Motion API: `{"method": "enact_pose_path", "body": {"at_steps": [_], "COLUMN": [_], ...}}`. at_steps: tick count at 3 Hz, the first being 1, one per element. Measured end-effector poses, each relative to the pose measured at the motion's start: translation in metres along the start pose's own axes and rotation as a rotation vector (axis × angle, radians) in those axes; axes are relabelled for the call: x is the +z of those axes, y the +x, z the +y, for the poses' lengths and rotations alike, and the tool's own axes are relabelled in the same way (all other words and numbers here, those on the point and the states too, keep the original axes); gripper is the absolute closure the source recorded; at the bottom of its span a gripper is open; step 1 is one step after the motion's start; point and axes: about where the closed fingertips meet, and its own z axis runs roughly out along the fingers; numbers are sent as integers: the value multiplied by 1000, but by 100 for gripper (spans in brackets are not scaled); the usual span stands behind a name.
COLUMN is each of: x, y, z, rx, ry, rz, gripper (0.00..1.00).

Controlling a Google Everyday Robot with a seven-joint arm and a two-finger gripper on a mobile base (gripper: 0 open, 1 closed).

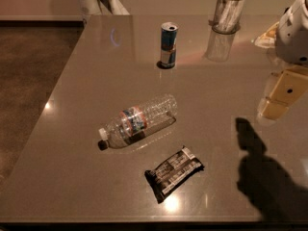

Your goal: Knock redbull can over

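Observation:
The redbull can (168, 44), blue and silver with a silver top, stands upright on the glossy brown table (72, 167), toward the far middle. My gripper (279, 100), with beige fingers under a white arm (294, 30), hangs at the right edge of the view. It is well to the right of the can and nearer to me, not touching it.
A clear plastic water bottle (139, 121) lies on its side mid-table. A dark-wrapped snack bar (173, 173) lies nearer the front. A clear glass tumbler (227, 13) stands at the back, right of the can. The table's left edge drops to a brown floor (29, 71).

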Motion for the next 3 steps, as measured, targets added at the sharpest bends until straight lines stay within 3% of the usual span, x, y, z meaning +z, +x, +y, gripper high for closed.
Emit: {"method": "enact_pose_path", "body": {"at_steps": [1, 2, 3], "x": [0, 8, 27], "y": [0, -15, -39], "z": [0, -20, -61], "rx": [0, -6, 30], "ry": [0, -7, 1], "rz": [0, -27, -80], "gripper": [0, 0, 0]}}
